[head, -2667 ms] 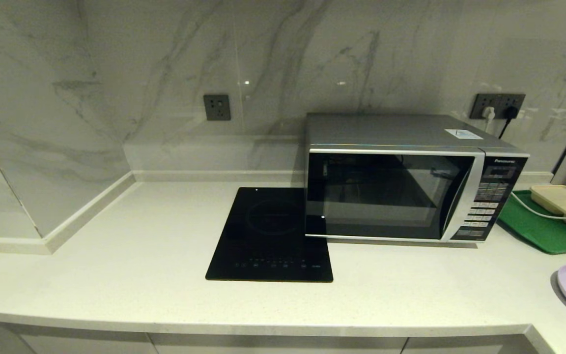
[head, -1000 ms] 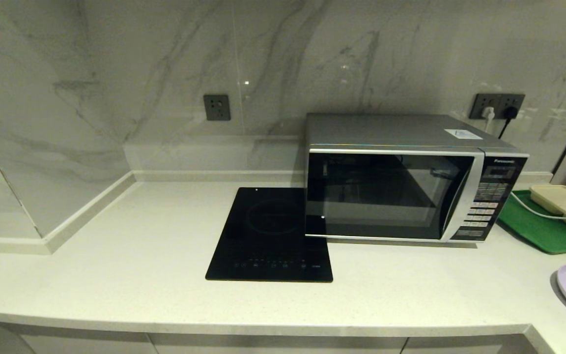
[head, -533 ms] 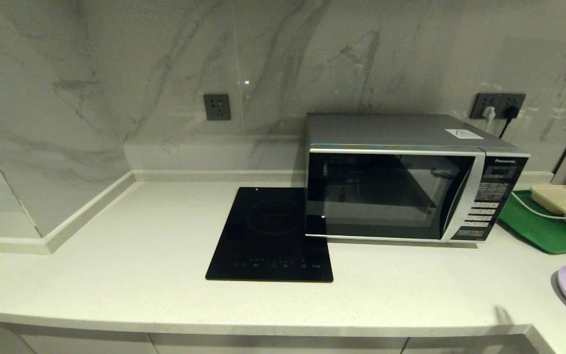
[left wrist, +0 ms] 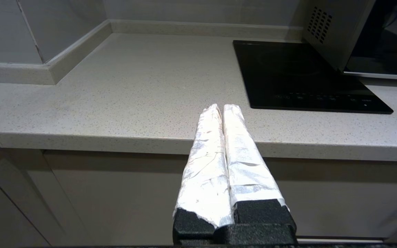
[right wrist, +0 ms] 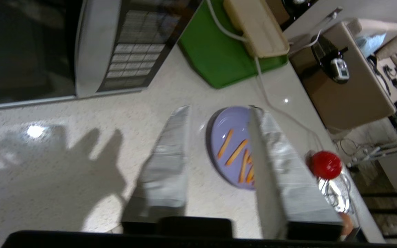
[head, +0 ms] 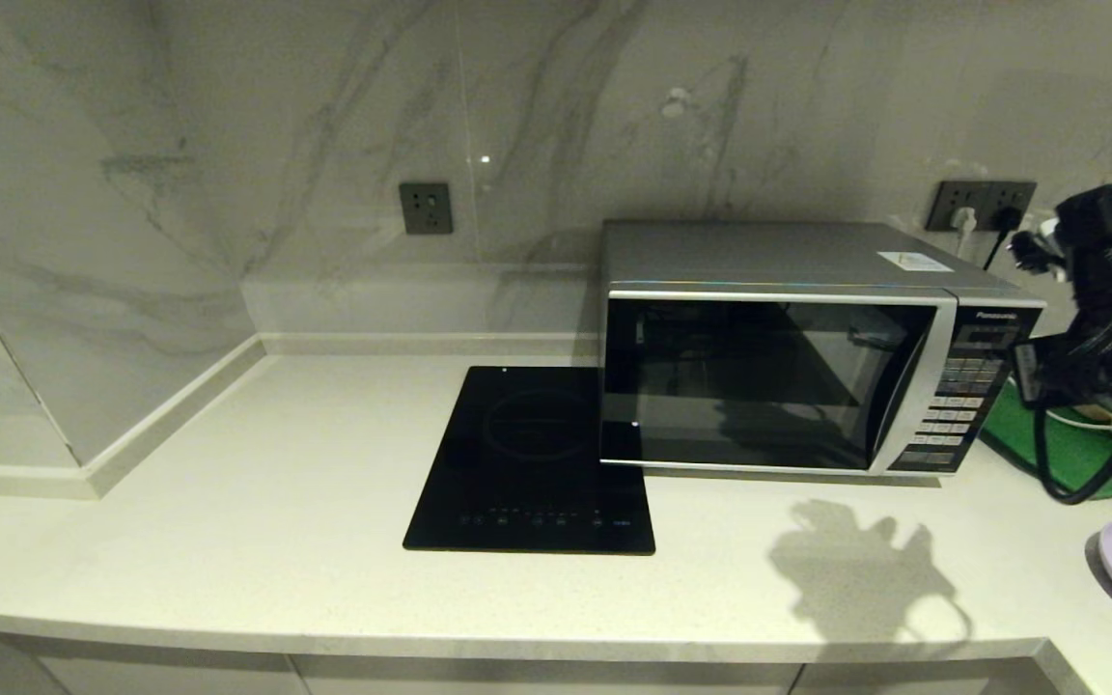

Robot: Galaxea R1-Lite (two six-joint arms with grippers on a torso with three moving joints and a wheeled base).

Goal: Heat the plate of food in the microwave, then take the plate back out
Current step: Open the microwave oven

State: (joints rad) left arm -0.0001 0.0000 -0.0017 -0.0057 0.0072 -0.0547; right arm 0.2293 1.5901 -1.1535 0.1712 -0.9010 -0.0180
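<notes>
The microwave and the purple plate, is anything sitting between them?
No. In the right wrist view, only bare counter lies between the microwave and the plate. The green tray sits off to the side.

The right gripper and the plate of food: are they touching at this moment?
Apart. In the right wrist view the right gripper is open and raised above the counter, casting its shadow there; the plate of food lies flat below, between its fingers.

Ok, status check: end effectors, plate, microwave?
Right end effector open, above the counter near the plate. Left end effector shut, parked at the counter edge. Microwave door closed, plate not yet grasped.
</notes>
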